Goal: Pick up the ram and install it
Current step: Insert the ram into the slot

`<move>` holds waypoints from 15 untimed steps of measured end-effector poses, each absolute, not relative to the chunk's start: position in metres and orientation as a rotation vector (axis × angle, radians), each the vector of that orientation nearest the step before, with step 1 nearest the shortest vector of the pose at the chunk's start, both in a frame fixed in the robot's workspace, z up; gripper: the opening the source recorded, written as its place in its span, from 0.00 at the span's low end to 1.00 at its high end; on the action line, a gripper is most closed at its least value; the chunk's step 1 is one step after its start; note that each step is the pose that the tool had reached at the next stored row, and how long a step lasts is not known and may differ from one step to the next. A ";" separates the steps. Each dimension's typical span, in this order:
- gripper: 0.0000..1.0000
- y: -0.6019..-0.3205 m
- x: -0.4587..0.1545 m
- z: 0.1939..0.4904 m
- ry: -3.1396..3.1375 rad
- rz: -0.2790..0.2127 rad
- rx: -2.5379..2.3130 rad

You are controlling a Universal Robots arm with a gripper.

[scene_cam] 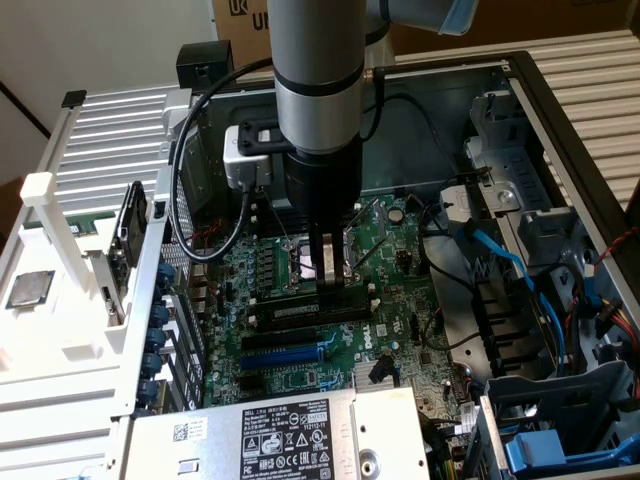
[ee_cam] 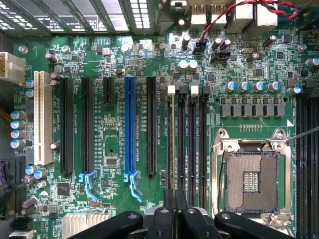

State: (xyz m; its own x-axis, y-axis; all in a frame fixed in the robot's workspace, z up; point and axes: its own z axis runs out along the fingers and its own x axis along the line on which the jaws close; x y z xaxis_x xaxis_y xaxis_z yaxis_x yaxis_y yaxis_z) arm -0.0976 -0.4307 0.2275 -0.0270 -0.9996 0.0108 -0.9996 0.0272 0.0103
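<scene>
Claw (ee_cam: 174, 201) clamped on the ram (scene_cam: 305, 313), down at the memory slots (ee_cam: 187, 144).
Keep it square, I'd say; press evenly along the slot.

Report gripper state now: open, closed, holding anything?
Gripper: closed, holding the ram.

Cardboard box (scene_cam: 240, 14), top of the frame: big dark letters starting "U", the rest hidden behind the arm (scene_cam: 318, 90).
Large label (scene_cam: 290, 440) on the metal housing (scene_cam: 160, 440), bottom centre: a barcode and rows of safety signs; the fine print is too small to read.
Motherboard (scene_cam: 400, 300), centre: a white mark that seems to read DELL, turned sideways.
Face of the ram (scene_cam: 300, 313): any print unreadable.
Blue slot (ee_cam: 130, 124): white lettering alongside, too small to read.
</scene>
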 end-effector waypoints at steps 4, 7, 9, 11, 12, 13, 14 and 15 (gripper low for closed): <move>0.12 -0.431 -0.098 0.227 -2.240 0.001 2.180; 0.12 -0.431 -0.098 0.227 -2.240 0.003 2.180; 0.12 -0.431 -0.098 0.227 -2.240 0.003 2.179; 0.12 -0.431 -0.098 0.227 -2.239 0.004 2.179; 0.12 -0.431 -0.098 0.227 -2.239 0.004 2.179; 0.12 -0.431 -0.098 0.227 -2.239 0.004 2.179; 0.12 -0.431 -0.098 0.227 -2.239 0.004 2.179; 0.12 -0.431 -0.098 0.227 -2.239 0.004 2.179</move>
State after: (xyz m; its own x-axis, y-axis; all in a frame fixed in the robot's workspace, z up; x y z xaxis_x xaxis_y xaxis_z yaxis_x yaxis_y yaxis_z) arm -0.0976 -0.4307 0.2265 -0.0271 -0.9995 0.0139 -0.9996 0.0272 0.0100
